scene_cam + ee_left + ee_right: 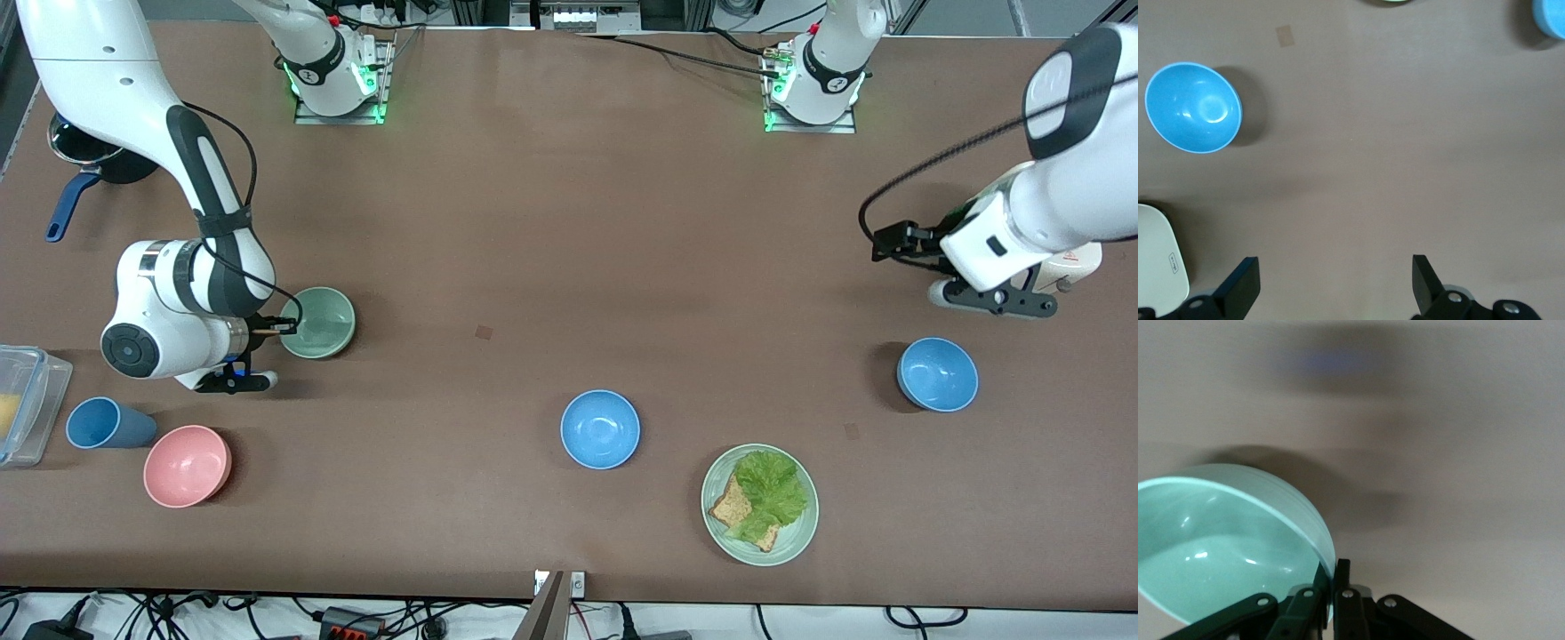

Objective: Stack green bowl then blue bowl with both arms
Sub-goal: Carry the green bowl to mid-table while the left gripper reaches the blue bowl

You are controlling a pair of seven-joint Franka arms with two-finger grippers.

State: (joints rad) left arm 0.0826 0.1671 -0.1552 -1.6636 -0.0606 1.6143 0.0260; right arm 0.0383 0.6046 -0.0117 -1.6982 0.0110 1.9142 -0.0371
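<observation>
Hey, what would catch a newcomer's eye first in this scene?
Probably the right gripper, shut on the rim of the small pale mint-green bowl toward the right arm's end of the table. Next, two bright sky-blue bowls: one mid-table, one under the moving left gripper, which is open.

A plain brown table (569,267) holds a pale mint-green bowl (322,322), glossy and unpatterned. Two bright sky-blue bowls, one (600,429) at the middle, the other (937,374) at about three o'clock from it. A pink bowl (187,465) and a darker blue cup (105,423) sit at about nine o'clock. A pale green plate (761,505) carries leafy green lettuce and speckled brown toast. The arms are glossy white with black bands.
</observation>
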